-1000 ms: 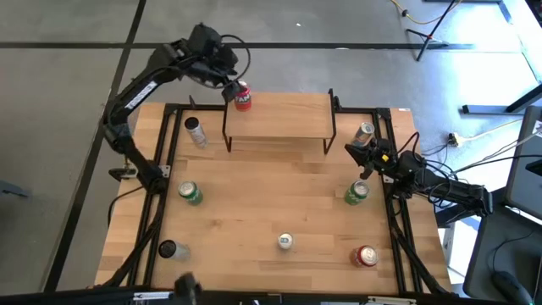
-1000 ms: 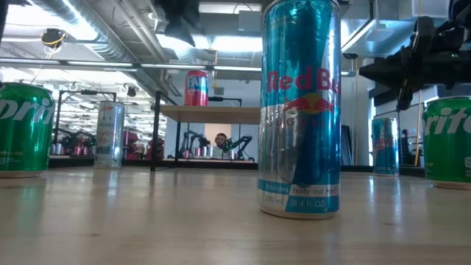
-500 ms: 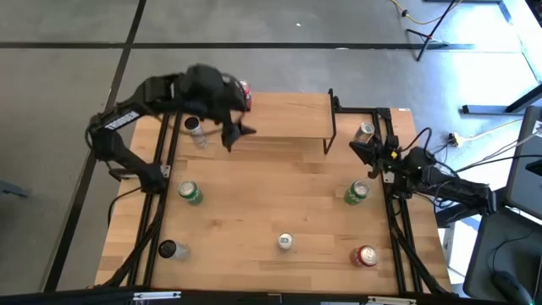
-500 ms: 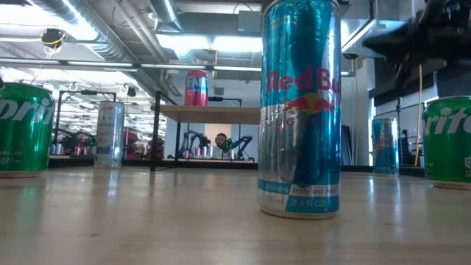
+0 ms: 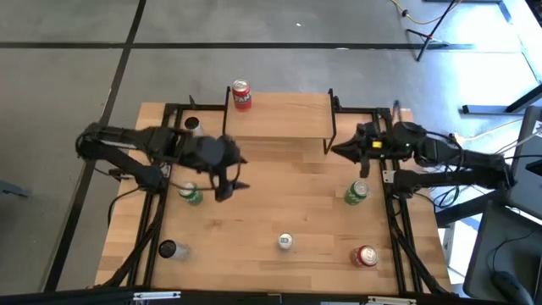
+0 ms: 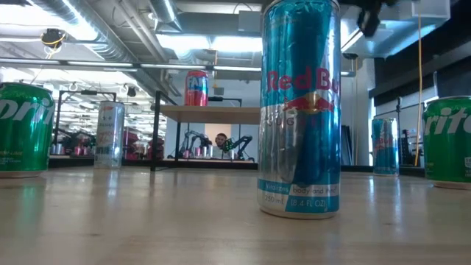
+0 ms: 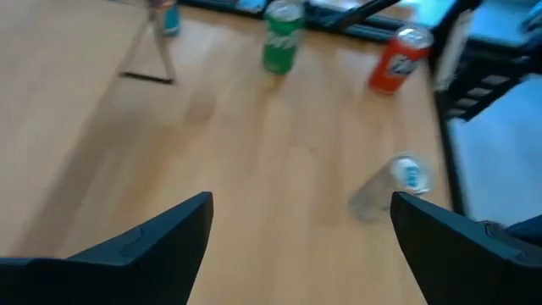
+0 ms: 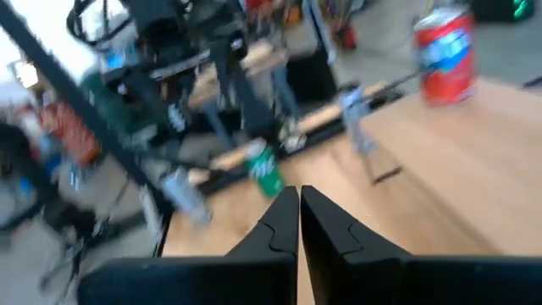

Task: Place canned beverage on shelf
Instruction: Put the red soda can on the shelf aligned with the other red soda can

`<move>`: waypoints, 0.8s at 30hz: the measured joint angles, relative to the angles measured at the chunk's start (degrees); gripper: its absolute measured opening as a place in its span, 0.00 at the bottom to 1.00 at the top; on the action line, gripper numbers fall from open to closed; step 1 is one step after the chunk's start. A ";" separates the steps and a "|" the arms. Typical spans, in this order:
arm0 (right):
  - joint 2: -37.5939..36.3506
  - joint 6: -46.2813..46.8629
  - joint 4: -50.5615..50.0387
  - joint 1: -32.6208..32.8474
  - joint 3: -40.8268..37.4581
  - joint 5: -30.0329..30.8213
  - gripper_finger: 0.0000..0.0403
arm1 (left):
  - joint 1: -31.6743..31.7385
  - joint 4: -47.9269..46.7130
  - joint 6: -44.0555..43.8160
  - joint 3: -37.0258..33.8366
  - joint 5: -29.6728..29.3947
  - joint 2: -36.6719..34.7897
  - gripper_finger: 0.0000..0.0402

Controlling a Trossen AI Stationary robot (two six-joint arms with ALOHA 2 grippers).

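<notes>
One red upright soda can [image 5: 242, 94] already stands at the upper-left corner of the light wooden shelf on black legs [image 5: 284, 116]. Left gripper [image 5: 227, 180], fingers spread and empty, hangs left of centre, nearest the upright green can [image 5: 190, 193]; right gripper [image 5: 349, 151] hangs clenched and empty beside the shelf's right end.

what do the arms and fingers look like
Both arms are dark, jointed links with black cables looped alongside. The left gripper has two wide, flat black fingers with angular tips. The right gripper's fingers are black and tapering too.
</notes>
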 joint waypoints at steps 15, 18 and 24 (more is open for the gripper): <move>20.76 12.46 -27.33 30.30 22.07 15.45 0.02 | -7.97 11.54 -8.90 -13.16 -0.90 -5.31 0.86; 21.68 20.28 -30.09 34.93 22.42 15.01 0.02 | -8.66 11.89 -8.90 -13.16 -2.43 -5.35 0.86; 22.08 36.62 -36.74 43.30 22.42 14.96 0.02 | -9.03 11.86 -7.80 -13.16 -4.60 -5.32 0.86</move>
